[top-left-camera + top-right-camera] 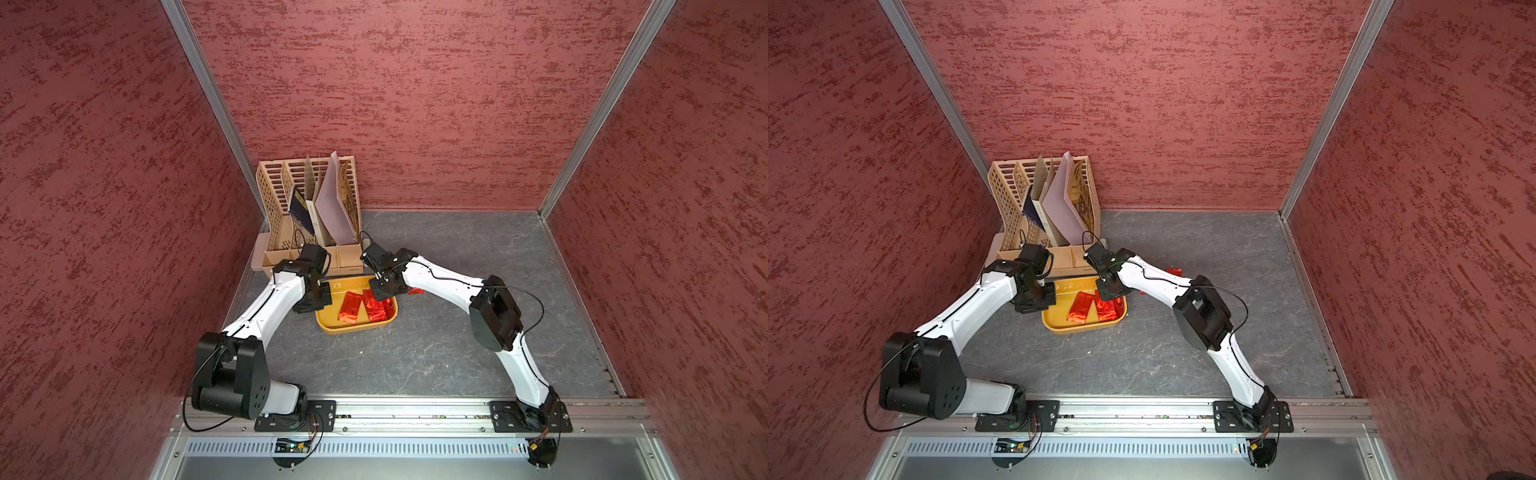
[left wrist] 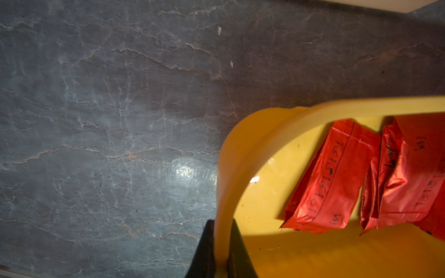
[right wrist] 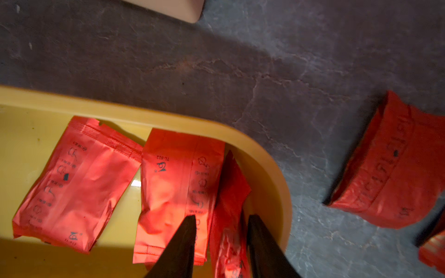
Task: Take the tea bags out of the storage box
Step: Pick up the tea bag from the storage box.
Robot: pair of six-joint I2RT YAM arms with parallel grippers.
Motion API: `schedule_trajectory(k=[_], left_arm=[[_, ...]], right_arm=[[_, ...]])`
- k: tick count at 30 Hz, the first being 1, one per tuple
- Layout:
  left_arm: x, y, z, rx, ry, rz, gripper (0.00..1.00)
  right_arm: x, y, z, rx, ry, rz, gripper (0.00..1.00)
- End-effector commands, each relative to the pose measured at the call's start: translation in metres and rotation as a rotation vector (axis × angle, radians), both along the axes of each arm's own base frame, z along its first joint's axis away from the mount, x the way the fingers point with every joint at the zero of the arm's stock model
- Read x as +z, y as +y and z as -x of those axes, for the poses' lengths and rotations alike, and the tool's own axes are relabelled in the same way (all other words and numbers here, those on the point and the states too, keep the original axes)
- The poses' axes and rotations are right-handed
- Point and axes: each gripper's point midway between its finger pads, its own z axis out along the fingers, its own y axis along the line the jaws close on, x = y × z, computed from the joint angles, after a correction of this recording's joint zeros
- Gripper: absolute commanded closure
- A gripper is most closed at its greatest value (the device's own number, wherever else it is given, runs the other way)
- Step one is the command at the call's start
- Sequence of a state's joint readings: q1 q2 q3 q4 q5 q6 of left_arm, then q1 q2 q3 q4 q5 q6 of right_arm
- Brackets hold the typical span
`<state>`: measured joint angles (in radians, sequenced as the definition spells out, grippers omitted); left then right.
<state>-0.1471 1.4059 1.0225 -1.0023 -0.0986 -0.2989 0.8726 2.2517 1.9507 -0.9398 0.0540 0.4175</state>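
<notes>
The yellow storage box (image 1: 353, 330) (image 1: 1077, 330) sits left of the table's middle. My left gripper (image 2: 222, 223) is shut on its left rim (image 2: 240, 144). Inside lie two flat red tea bags (image 3: 72, 183) (image 3: 173, 183). A third tea bag (image 3: 233, 192) stands on edge against the right wall. My right gripper (image 3: 221, 217) is open and straddles this third bag, with a gap on one side. Two more tea bags (image 3: 390, 168) (image 3: 433, 250) lie on the table right of the box; one shows in a top view (image 1: 1175, 271).
A beige slotted file rack (image 1: 309, 208) (image 1: 1046, 199) holding folders stands just behind the box, against the back-left corner. Red textured walls close in the left, back and right. Grey stone-pattern tabletop (image 1: 457, 353) extends to the front and right of the box.
</notes>
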Motion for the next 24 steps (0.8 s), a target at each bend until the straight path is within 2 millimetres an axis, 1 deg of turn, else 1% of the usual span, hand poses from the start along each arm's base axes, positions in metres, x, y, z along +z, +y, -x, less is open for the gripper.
schedule_trajectory(k=[1, 7, 12, 21, 24], left_arm=[[-0.001, 0.0, 0.0, -0.002, -0.003, -0.008, 1.0], [-0.001, 0.0, 0.0, -0.002, 0.0, -0.007, 1.0], [-0.001, 0.0, 0.0, -0.003, -0.001, -0.007, 1.0], [-0.001, -0.001, 0.0, -0.005, -0.001, -0.007, 1.0], [-0.001, 0.0, 0.0, -0.003, 0.001, -0.007, 1.0]], right_arm=[[-0.008, -0.003, 0.006, -0.014, 0.014, 0.047, 0.62], [-0.011, 0.004, 0.017, 0.008, 0.032, 0.054, 0.63], [-0.018, 0.003, 0.021, 0.011, 0.051, 0.068, 0.65], [-0.032, -0.004, 0.02, 0.003, 0.058, 0.12, 0.68], [-0.03, -0.002, 0.021, 0.004, 0.064, 0.108, 0.71]])
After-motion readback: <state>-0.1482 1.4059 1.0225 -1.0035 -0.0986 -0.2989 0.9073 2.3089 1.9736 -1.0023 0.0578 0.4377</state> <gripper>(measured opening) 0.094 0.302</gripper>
